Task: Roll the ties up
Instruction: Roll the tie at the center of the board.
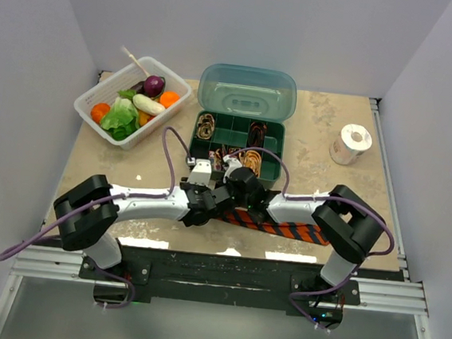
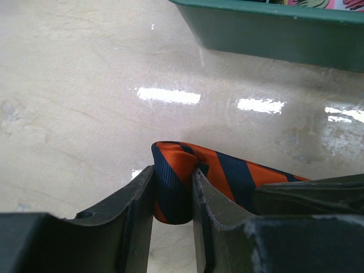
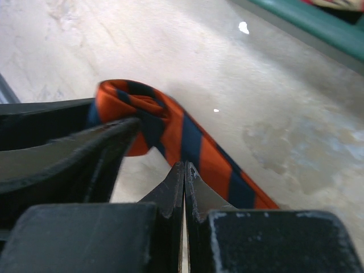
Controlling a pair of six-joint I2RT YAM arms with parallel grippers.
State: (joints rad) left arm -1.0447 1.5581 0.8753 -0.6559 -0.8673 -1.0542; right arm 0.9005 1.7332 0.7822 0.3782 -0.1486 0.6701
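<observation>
Pinching tie (image 2: 227, 170) fold, left hand (image 2: 172, 175)

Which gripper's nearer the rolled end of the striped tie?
Left. The left gripper clamps the rolled end of the striped tie; the right gripper, shut, sits just beside that end.

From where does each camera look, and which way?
Top: high and behind, facing down on the table; left arm and right arm show.
Left wrist: low over the table, facing the box; left gripper clamps the tie.
Right wrist: low, facing along the tie; right gripper shut.
Shared: both wrist views show the tie's end.
</observation>
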